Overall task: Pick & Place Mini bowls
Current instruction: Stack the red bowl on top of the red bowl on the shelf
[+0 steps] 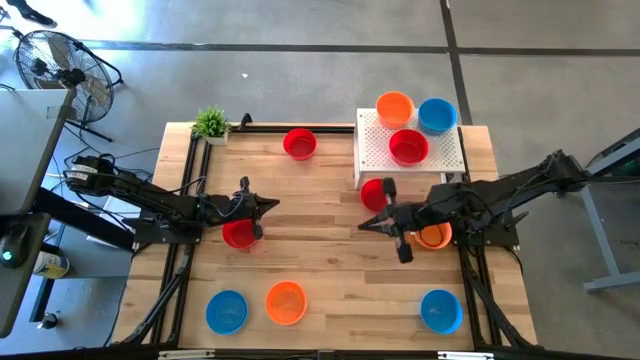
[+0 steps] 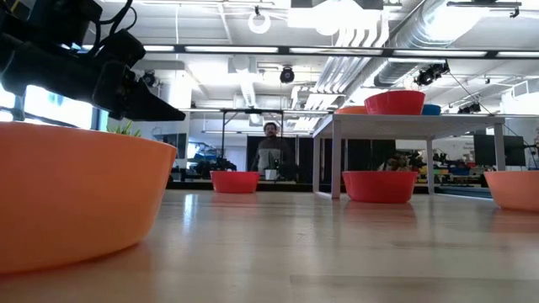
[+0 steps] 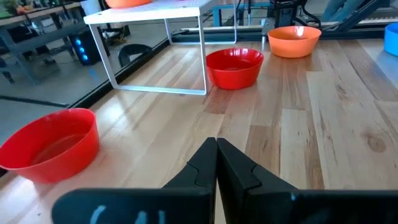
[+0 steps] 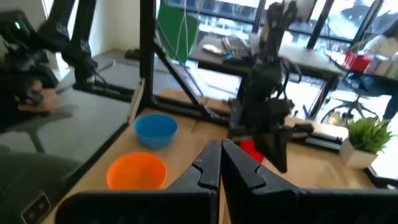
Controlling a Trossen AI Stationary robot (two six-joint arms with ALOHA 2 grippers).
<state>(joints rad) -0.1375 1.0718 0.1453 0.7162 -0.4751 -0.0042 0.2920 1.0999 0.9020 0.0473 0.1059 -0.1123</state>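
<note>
Both arms (image 1: 170, 205) reach inward, apparently hovering, each with jaws pressed shut.

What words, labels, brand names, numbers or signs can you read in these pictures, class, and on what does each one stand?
None can be read in any view.
The mini bowls are plain red, orange or blue, with no print.
The white stand carries only holes, no text.
The wooden table is unmarked.

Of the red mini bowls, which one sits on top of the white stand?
The red bowl on the white stand, beside the orange bowl and blue bowl there; the other reds all sit on the table.
</note>
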